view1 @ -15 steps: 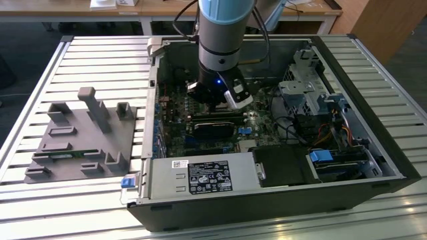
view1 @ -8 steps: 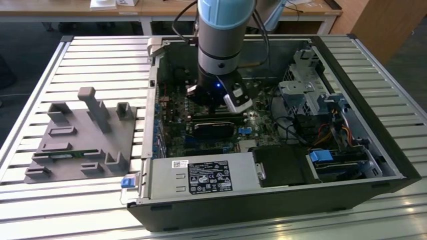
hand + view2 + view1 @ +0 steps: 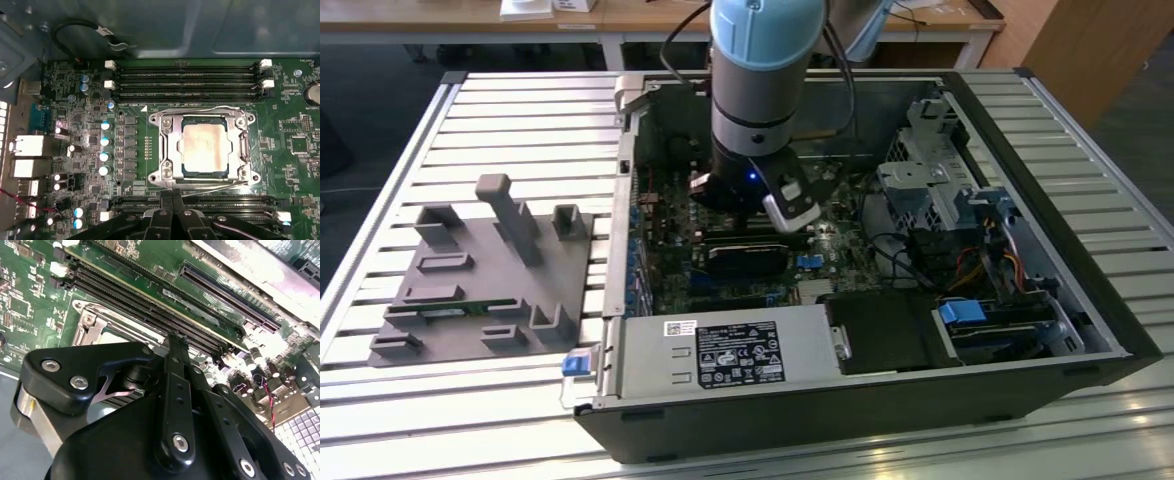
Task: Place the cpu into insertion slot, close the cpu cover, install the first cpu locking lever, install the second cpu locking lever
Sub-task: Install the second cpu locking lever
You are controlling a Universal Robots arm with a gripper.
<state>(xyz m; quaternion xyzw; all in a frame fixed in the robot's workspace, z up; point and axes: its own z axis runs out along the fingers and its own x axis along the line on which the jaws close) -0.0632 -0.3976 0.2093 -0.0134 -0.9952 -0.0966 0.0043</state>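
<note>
In the first wrist view the cpu, a dull silver square, lies flat in the insertion slot, whose dark edge shows around it. The cpu cover, a silver metal frame, lies down around the chip. A thin wire locking lever runs along the cover's far side, and another runs along its near side. My gripper is shut with nothing held, its tips touching or just above the near lever's end. In the second wrist view the gripper sits at the cover's edge. In the exterior view the gripper is low inside the open computer case.
Long black memory slots flank the socket on both sides. Several blue-topped capacitors stand beside it. The case walls, a drive cage and a power supply ring the board. A grey fixture tray sits at the exterior view's left.
</note>
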